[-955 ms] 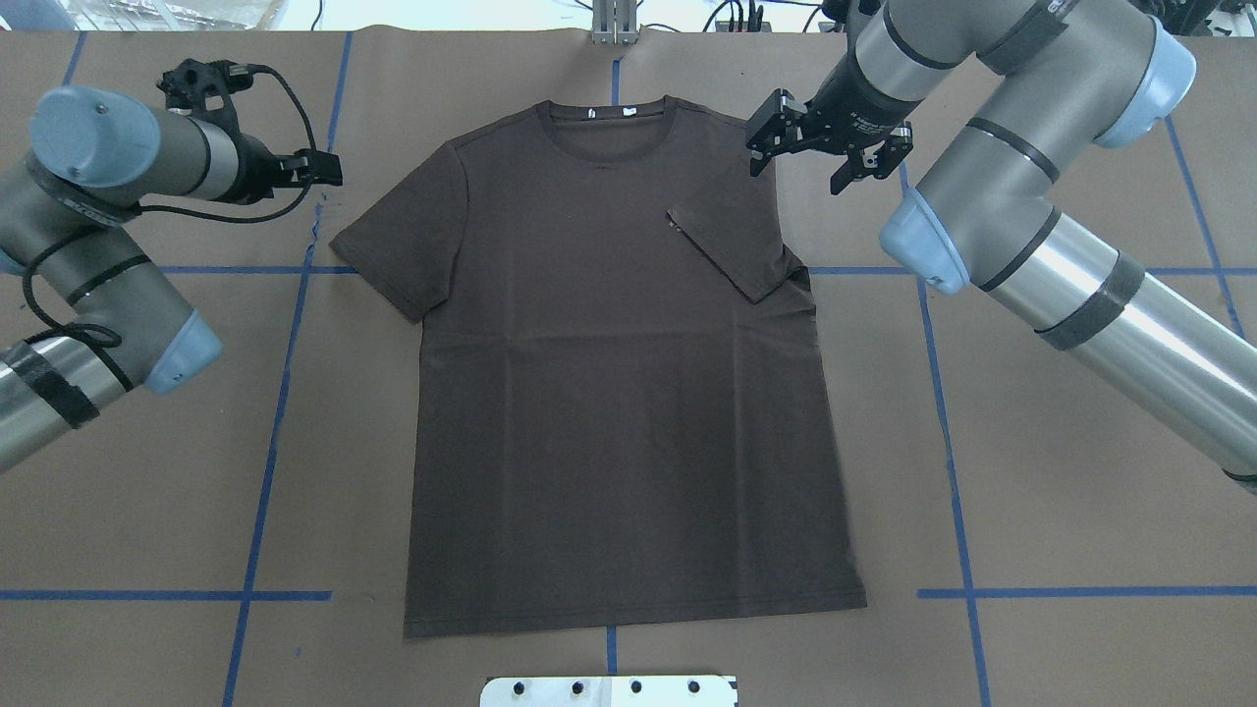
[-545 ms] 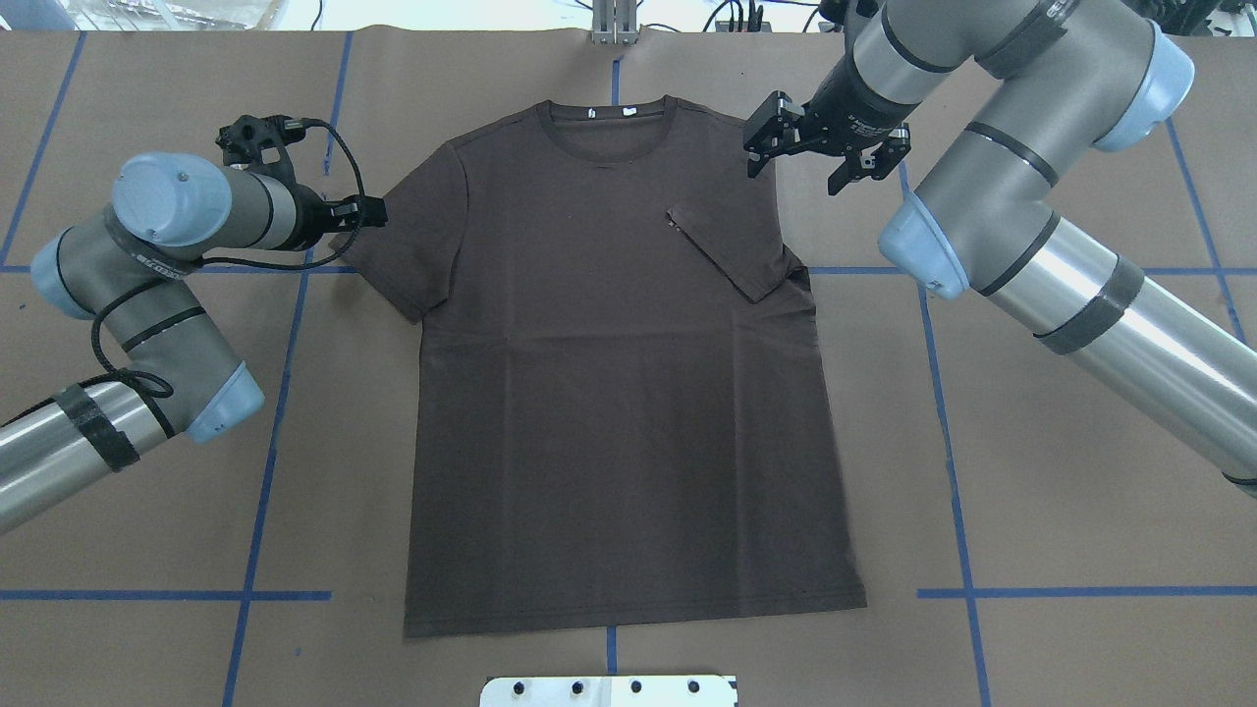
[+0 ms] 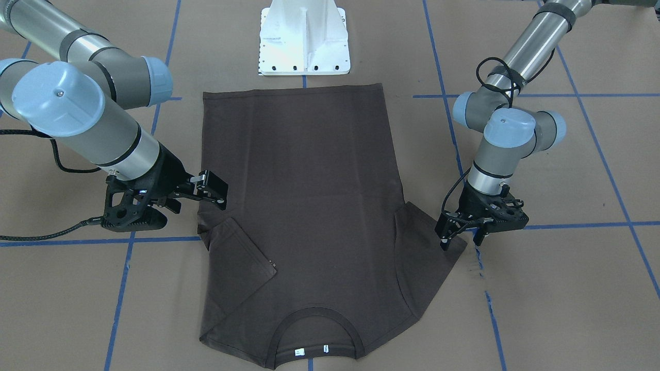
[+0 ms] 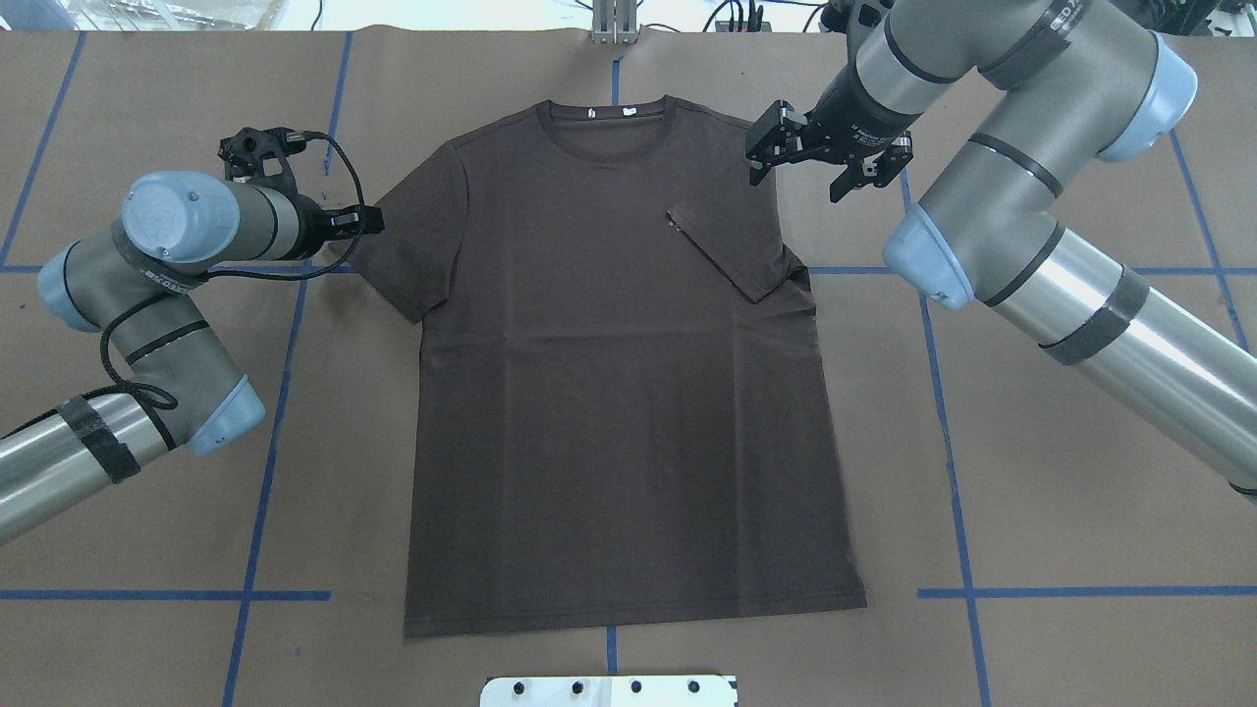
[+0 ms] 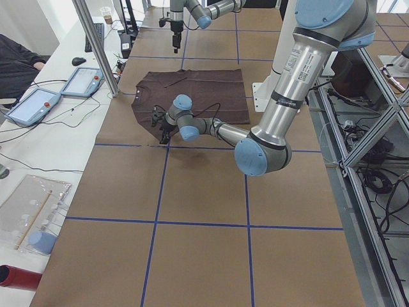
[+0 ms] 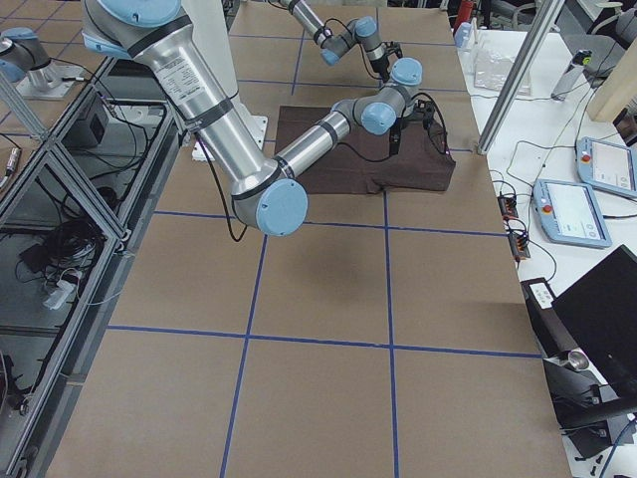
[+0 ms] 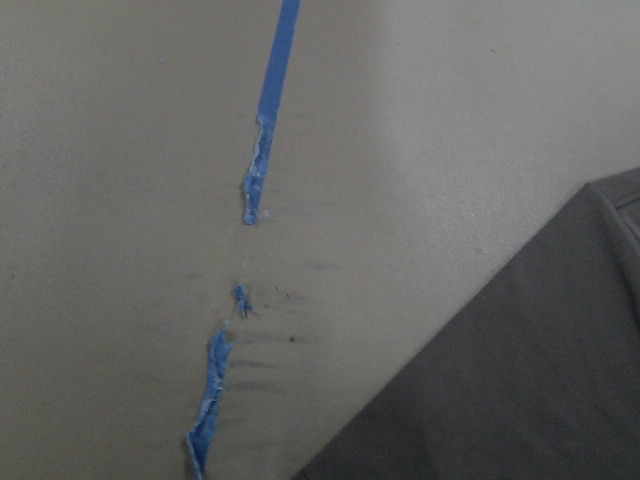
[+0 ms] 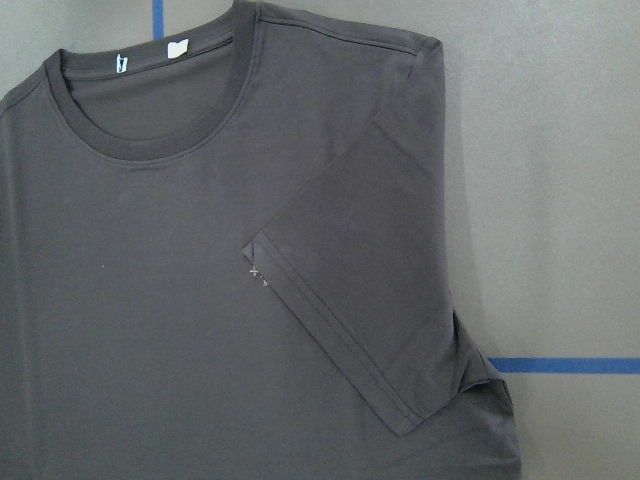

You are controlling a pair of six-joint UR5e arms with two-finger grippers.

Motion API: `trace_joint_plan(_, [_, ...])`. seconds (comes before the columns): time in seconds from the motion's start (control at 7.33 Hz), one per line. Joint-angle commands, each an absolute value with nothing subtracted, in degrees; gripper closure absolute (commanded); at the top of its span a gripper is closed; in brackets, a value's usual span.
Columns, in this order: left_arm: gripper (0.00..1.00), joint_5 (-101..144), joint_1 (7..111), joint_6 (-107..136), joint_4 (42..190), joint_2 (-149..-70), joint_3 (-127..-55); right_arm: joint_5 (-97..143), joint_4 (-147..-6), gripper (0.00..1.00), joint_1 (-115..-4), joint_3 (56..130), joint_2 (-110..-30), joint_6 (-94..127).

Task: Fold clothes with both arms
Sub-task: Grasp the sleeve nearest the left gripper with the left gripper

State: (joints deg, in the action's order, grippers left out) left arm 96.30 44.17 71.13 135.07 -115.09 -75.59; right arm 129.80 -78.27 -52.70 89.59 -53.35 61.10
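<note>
Found T-shirt (image 4: 628, 393) flat on worktop (image 4: 1031, 491) centre, right sleeve (image 4: 732, 245) already folded in. Noted left end effector (image 3: 460, 236) parted, empty, at left sleeve (image 4: 403, 245) tip; right end effector (image 4: 800, 177) spread wide, empty, over shoulder. Pinch hem only; lift low; mirror fold.

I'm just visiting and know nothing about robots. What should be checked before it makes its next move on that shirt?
1. The shirt lies flat on the table: ok.
2. The right sleeve is folded onto the chest: ok.
3. The left sleeve is folded: not ok, it lies spread out.
4. The left gripper is open at that sleeve's edge: ok.
5. Its fingers touch the cloth: cannot tell.
6. The right gripper is open and empty: ok.
</note>
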Motion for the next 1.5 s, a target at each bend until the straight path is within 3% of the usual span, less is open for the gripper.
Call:
trace_joint_plan(0.0, [0.22, 95.8, 44.1, 71.3, 135.0, -115.2, -75.3, 129.8, -78.3, 0.00, -52.6, 89.9, -53.5, 61.1])
trace_joint_plan(0.55, [0.27, 95.8, 44.0, 71.5, 135.0, -115.8, -74.2, 129.8, -78.3, 0.00, -52.6, 89.7, -53.8, 61.0])
trace_joint_plan(0.68, [0.47, 95.8, 44.1, 71.5, 135.0, -115.8, -74.4, 129.8, -78.3, 0.00, -52.6, 89.7, -53.9, 61.0])
trace_joint_plan(0.95, [0.76, 95.7, 44.1, 71.5, 135.0, -115.5, -74.8, 129.8, -78.2, 0.00, -52.6, 89.6, -54.0, 61.0])
trace_joint_plan(1.23, [0.98, 95.7, 44.1, 71.5, 135.0, -115.2, -75.3, 129.8, -78.3, 0.00, -52.6, 89.6, -54.1, 61.0])
trace_joint_plan(1.36, [1.00, 95.6, 44.0, 71.5, 134.8, -115.2, -75.7, 129.8, -78.3, 0.00, -52.6, 89.6, -54.1, 61.0])
